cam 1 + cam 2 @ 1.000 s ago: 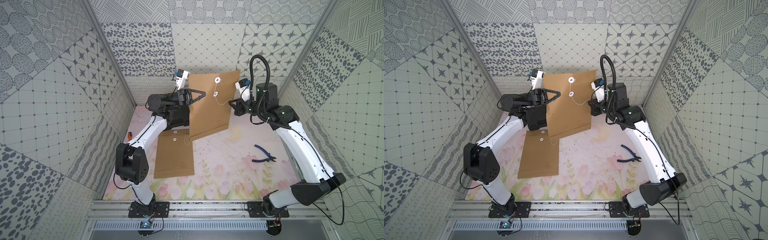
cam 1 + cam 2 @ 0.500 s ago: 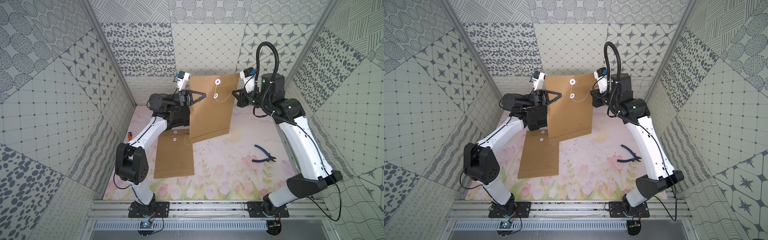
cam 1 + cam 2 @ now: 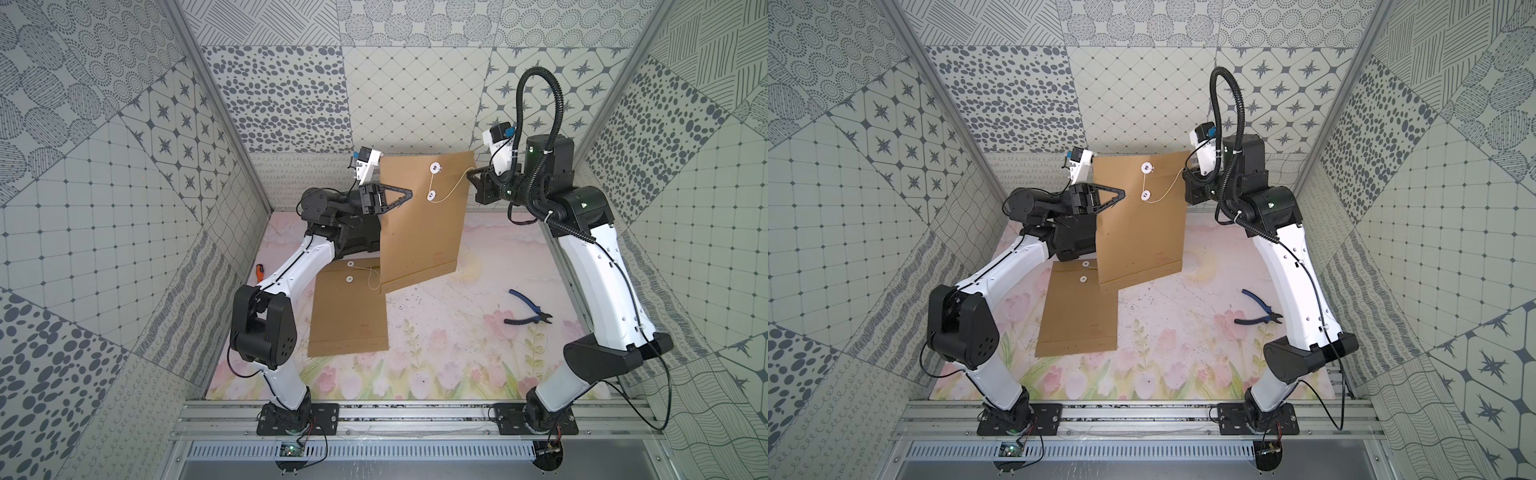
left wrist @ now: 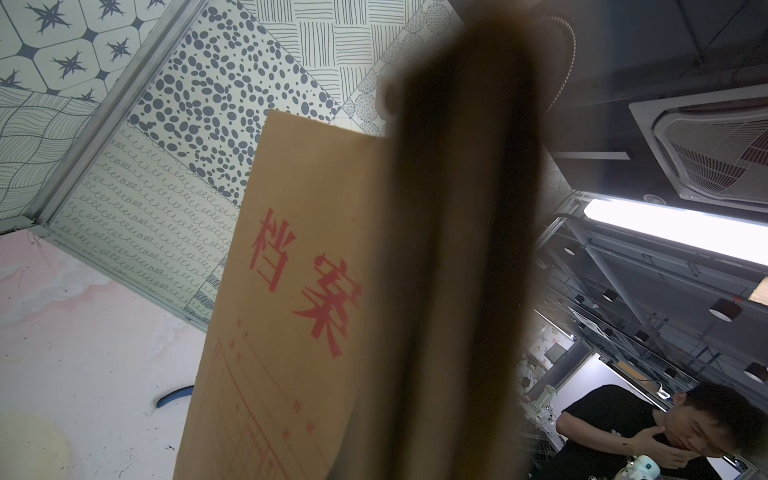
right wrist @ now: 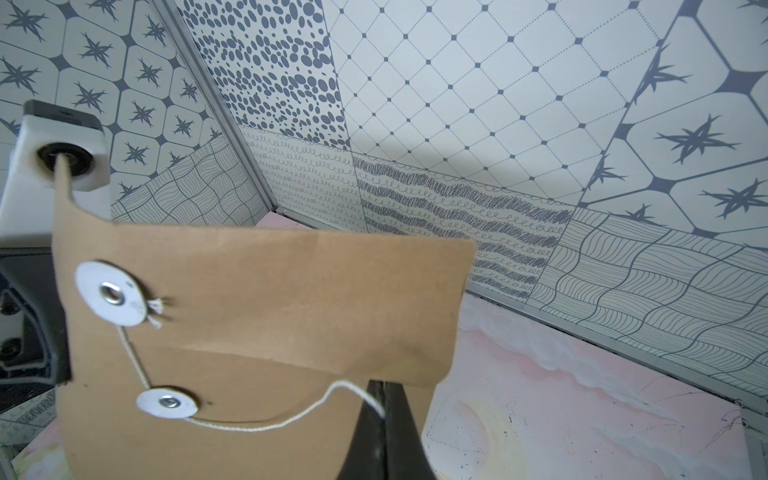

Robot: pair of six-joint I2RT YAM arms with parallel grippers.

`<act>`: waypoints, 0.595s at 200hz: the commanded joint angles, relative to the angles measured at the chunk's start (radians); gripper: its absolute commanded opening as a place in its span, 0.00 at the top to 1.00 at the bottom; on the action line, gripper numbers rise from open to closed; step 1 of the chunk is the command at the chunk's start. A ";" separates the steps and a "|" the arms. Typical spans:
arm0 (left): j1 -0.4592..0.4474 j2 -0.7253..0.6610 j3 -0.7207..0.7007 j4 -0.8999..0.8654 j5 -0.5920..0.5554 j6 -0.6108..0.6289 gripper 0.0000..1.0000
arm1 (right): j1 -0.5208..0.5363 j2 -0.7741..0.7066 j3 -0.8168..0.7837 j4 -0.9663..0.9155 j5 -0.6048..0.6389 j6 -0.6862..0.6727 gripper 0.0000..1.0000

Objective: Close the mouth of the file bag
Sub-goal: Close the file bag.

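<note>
File bags, two: one file bag [image 3: 424,232] is hanging upright above the surface [image 3: 457,332], flap folded down; the second file bag [image 3: 349,316] is lying flat below it. Tools, two: left tool [image 3: 405,194] is pinching the hanging bag's side edge; right tool [image 3: 471,178] is pressing together on the single string [image 3: 453,185], which is trailing from two white discs [image 3: 435,167]. Pliers [image 3: 525,313], one, and screwdriver [image 3: 259,272], one, are lying well apart.
</note>
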 commanded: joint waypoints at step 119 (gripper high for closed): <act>0.056 -0.037 0.001 -0.157 -0.057 0.113 1.00 | 0.053 -0.026 -0.047 -0.017 0.008 0.002 1.00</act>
